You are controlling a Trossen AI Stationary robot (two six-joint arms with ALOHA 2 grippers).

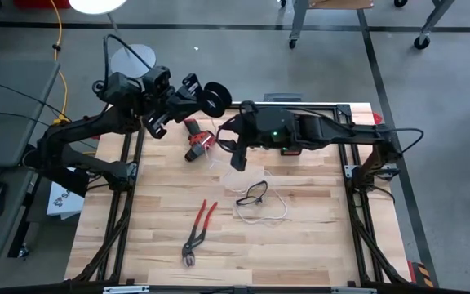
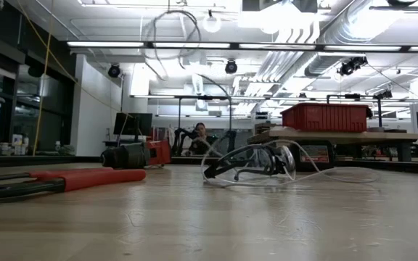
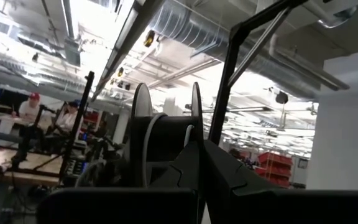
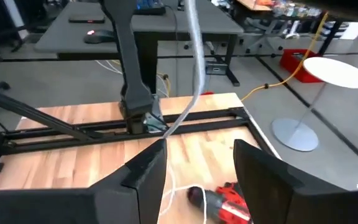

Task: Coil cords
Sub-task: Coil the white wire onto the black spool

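One limp white cord (image 4: 196, 68), trailing off table (image 1: 317, 237) between spread fingers of right gripper (image 4: 197, 152) toward spool (image 1: 215, 96) clamped in left gripper (image 1: 194, 90). Probably light, soft, tangle-prone; best pinched near spool.

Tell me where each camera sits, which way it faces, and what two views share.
High: above the table, looking straight down; both arms show, left hand gripping the spool, right hand near the drill.
Low: at tabletop height, level across pliers and glasses into the room; no arm shows.
Left wrist: faces spool and ceiling past its own fingers.
Right wrist: looks down past its open fingers at cord and table.
Shared: drill shows in high, low and right wrist views.
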